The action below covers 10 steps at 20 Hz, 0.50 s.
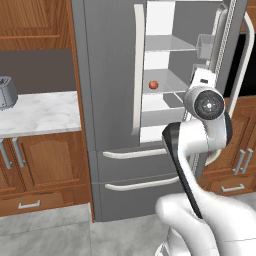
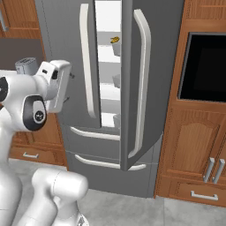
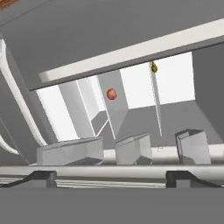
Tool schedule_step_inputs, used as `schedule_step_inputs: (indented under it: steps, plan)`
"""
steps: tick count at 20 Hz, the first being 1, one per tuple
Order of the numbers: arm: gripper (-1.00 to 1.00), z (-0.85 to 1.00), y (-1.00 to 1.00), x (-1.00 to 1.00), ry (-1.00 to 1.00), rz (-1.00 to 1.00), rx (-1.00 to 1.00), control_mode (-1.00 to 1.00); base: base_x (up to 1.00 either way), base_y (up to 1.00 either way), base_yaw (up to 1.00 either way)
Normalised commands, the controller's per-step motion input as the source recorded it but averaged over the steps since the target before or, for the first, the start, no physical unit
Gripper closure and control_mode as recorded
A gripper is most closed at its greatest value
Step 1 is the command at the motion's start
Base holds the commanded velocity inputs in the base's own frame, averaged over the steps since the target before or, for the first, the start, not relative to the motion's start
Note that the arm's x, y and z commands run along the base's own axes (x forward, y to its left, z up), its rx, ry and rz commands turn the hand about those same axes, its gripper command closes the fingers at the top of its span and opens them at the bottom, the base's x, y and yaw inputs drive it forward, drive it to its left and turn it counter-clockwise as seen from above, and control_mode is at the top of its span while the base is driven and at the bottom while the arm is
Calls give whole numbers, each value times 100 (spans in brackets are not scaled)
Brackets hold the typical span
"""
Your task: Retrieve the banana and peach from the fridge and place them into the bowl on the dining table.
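The tall grey French-door fridge [image 1: 107, 75] stands with its right-hand door swung partly open, exposing a white shelved interior between the two long white curved handles [image 2: 87, 62]. The small round red-orange peach [image 1: 153, 85] rests on a middle glass shelf [image 1: 170, 82], toward the left side of the opening and set back from the shelf's front edge; in the hand view the peach [image 3: 111, 93] appears deep in the compartment, well apart from the fingertips. A small yellow item, consistent with the banana [image 2: 114, 39], lies on a higher shelf (its shape is too small to resolve), and it shows again as a thin yellow sliver [image 3: 154, 67] at a shelf edge. The two-finger gripper [image 3: 111, 177] of the white arm points into the opening with its jaws spread wide and nothing between them; both dark fingertips [image 3: 41, 177] are clear of every surface. Three translucent grey door bins [image 3: 133, 148] sit in a row just beyond the fingertips. To the left of the fridge, a white marble counter [image 1: 45, 112] on brown wooden cabinets carries a steel toaster [image 1: 6, 92].
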Motion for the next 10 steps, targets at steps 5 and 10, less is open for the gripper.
schedule_step_inputs:
  steps: [5,10]
  plan:
    - [-100,-22,0,63,0,0,-8,-100,0,0,0]
    - [-100,-49,-11,81,0,-1,-4,-100,0,0,0]
